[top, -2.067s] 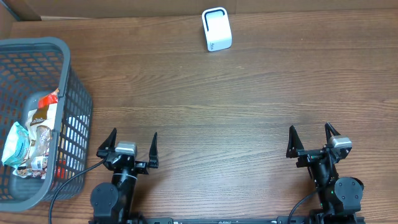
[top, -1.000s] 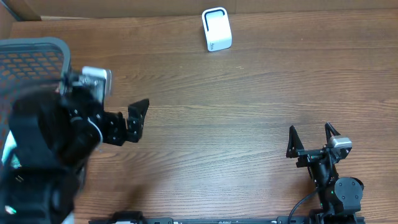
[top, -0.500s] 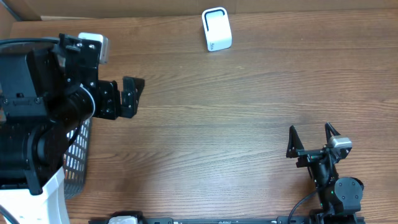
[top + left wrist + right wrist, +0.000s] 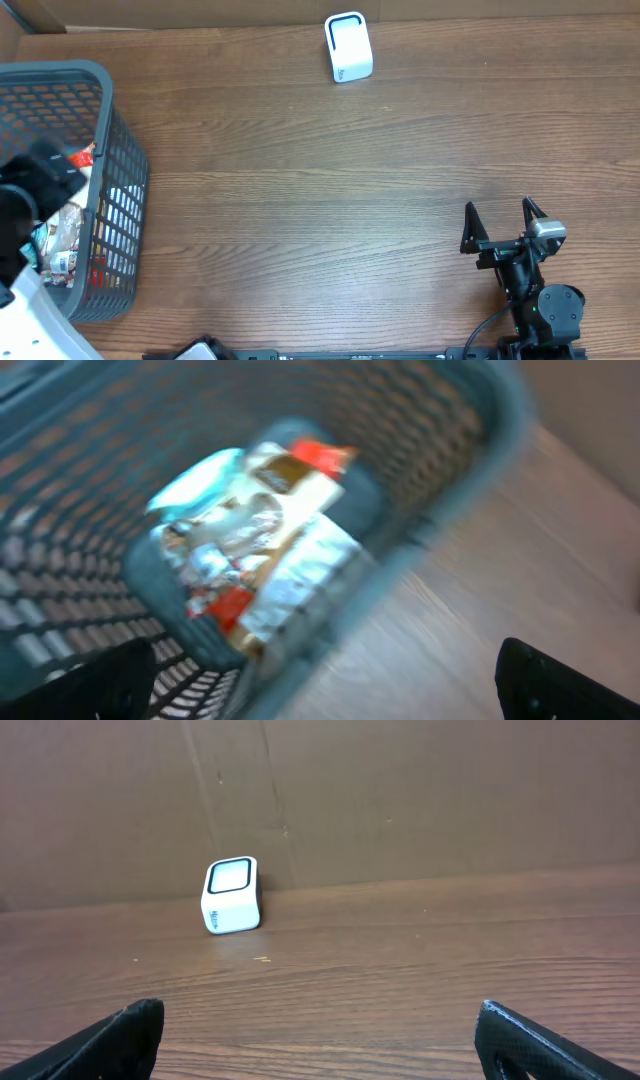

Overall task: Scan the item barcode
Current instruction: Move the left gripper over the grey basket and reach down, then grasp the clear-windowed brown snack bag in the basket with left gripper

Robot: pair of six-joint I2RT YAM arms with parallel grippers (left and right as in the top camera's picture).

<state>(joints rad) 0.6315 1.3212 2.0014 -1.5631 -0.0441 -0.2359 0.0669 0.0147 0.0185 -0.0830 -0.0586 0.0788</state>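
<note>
Several crinkly snack packets (image 4: 262, 550), white, brown and red, lie in a heap inside the grey mesh basket (image 4: 470, 470). The left wrist view is blurred by motion. It looks down into the basket past my left gripper (image 4: 330, 695), which is open with nothing between its fingers. From overhead, the left arm (image 4: 28, 195) is a dark smear over the basket (image 4: 120, 150) at the left edge. The white barcode scanner (image 4: 348, 47) stands at the far middle of the table. My right gripper (image 4: 498, 210) rests open at the front right, facing the scanner (image 4: 231, 895).
A brown cardboard wall (image 4: 400, 790) backs the table behind the scanner. The basket takes up the table's left edge. Bare wood lies between the basket, the scanner and the right arm.
My left arm has risen from its rest at the front left and swung left over the basket, still open. The right arm has not moved.
</note>
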